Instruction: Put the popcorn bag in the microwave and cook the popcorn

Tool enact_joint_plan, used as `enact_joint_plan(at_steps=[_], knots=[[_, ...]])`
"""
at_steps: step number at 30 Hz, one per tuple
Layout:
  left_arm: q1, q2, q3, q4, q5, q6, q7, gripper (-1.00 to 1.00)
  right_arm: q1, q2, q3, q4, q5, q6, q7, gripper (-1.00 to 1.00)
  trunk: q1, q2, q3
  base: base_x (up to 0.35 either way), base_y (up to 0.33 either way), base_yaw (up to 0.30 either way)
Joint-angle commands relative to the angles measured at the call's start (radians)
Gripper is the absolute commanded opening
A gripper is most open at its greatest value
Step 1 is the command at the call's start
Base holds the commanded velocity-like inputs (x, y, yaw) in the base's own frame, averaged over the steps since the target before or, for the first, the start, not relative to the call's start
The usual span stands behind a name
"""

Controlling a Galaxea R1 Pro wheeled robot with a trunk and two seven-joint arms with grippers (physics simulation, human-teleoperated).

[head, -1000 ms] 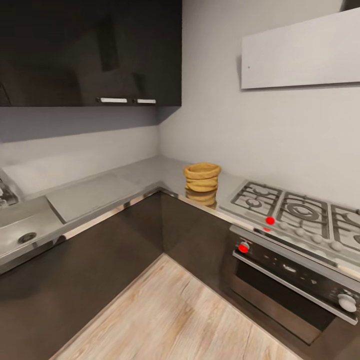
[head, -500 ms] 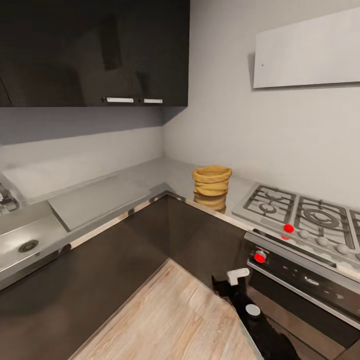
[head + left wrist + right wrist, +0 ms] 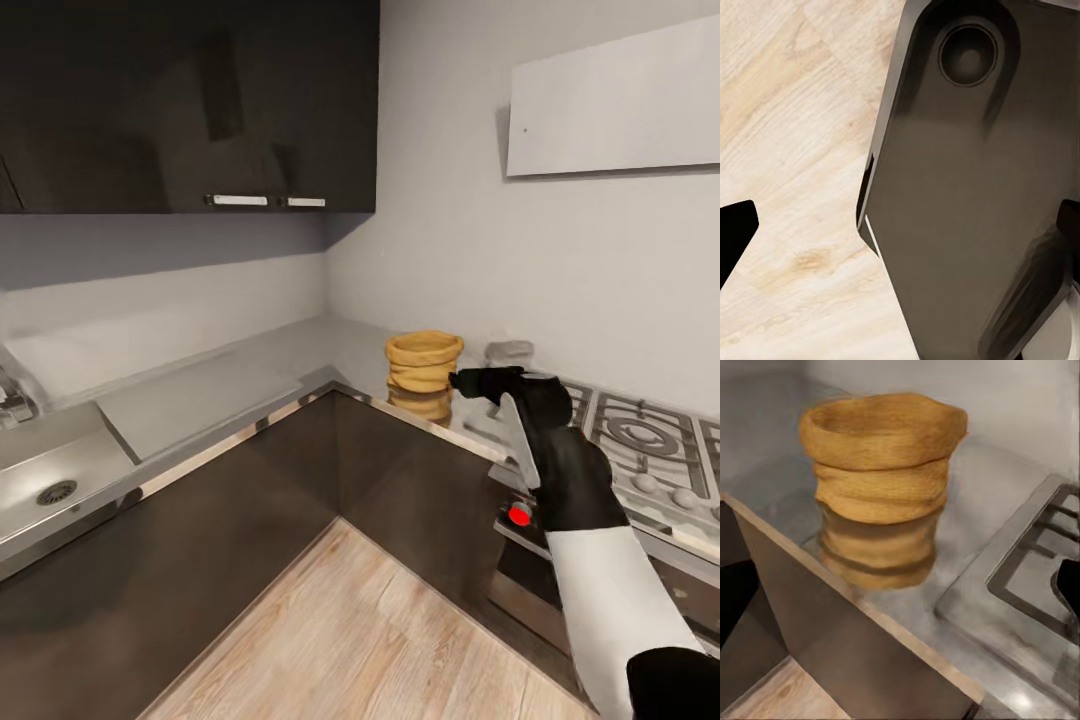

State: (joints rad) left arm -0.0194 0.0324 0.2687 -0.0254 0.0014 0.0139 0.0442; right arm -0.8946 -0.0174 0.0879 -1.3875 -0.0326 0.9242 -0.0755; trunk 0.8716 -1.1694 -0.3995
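A: Where's the popcorn bag (image 3: 424,361)?

B: On the countertop (image 3: 300,352), inner corner, just beside the gas hob (image 3: 640,440). Upright, mouth facing up, long axis vertical; reflection shows in the glossy slab under it.

A: And the right gripper (image 3: 484,380)?

B: Raised over the counter edge, pointing at the bag from the hob side, near it but not touching afaict. Prob lined up that way for a side-on grab. Can't tell if the fingers are spread or pressed together; too dark. Right wrist cam has the bag (image 3: 881,480) dead ahead.

A: Left gripper?

B: Hangs low over the wood floor (image 3: 787,150), beside the robot's base (image 3: 975,187). Spread or not, can't tell.
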Motion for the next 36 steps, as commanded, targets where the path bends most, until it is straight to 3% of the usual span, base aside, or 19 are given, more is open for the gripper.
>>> enact_joint_plan(at_steps=[1, 2, 3, 4, 8, 11, 13, 26, 32, 36], knots=[[0.000, 0.000, 0.003, -0.001, 0.000, 0.001, 0.002, 1.00, -0.057, -0.001, -0.006, 0.009, -0.007, 0.041, -0.008, 1.00, 0.000, -0.001, -0.001, 0.000, 0.000, 0.000], [0.000, 0.000, 0.003, -0.001, 0.000, 0.001, 0.002, 1.00, -0.118, -0.002, -0.011, 0.040, -0.007, 0.065, -0.009, 1.00, 0.000, -0.001, -0.001, 0.000, 0.000, 0.000], [-0.001, 0.000, 0.002, -0.001, 0.000, 0.001, 0.002, 1.00, -0.240, -0.007, -0.018, 0.139, -0.007, 0.090, -0.016, 1.00, 0.000, -0.001, -0.001, 0.000, 0.000, 0.000], [-0.001, 0.000, 0.002, -0.001, 0.000, 0.001, 0.002, 1.00, -0.302, -0.012, -0.022, 0.207, -0.007, 0.096, -0.023, 1.00, 0.000, -0.001, -0.001, 0.000, 0.000, 0.000], [0.000, -0.001, 0.001, -0.001, 0.000, 0.001, 0.002, 1.00, -0.590, -0.040, -0.029, 0.612, -0.007, 0.104, -0.060, 1.00, 0.000, -0.001, -0.001, 0.000, 0.000, 0.000], [0.000, -0.002, 0.001, -0.001, 0.000, 0.001, 0.002, 1.00, -0.720, -0.069, -0.031, 0.799, -0.007, 0.101, -0.076, 1.00, 0.000, -0.001, -0.001, 0.000, 0.000, 0.000], [0.000, -0.002, 0.001, -0.001, 0.000, 0.001, 0.002, 1.00, -0.767, -0.084, -0.031, 0.871, -0.007, 0.101, -0.079, 1.00, 0.000, -0.001, -0.001, 0.000, 0.000, 0.000], [-0.001, -0.002, 0.001, -0.001, 0.000, 0.001, 0.002, 1.00, -0.797, -0.087, -0.027, 1.167, -0.009, 0.116, -0.085, 1.00, 0.000, -0.001, -0.001, 0.001, 0.000, 0.000], [-0.001, -0.002, 0.002, -0.001, 0.000, 0.002, 0.002, 1.00, -0.798, -0.088, -0.030, 1.197, -0.011, 0.115, -0.083, 1.00, 0.000, -0.001, -0.001, 0.228, 0.018, 0.000], [0.000, -0.002, 0.001, -0.001, 0.000, 0.002, 0.002, 1.00, -0.798, -0.088, -0.065, 1.199, -0.011, 0.115, -0.083, 1.00, 0.000, -0.001, -0.001, 0.333, 0.001, 0.000]])
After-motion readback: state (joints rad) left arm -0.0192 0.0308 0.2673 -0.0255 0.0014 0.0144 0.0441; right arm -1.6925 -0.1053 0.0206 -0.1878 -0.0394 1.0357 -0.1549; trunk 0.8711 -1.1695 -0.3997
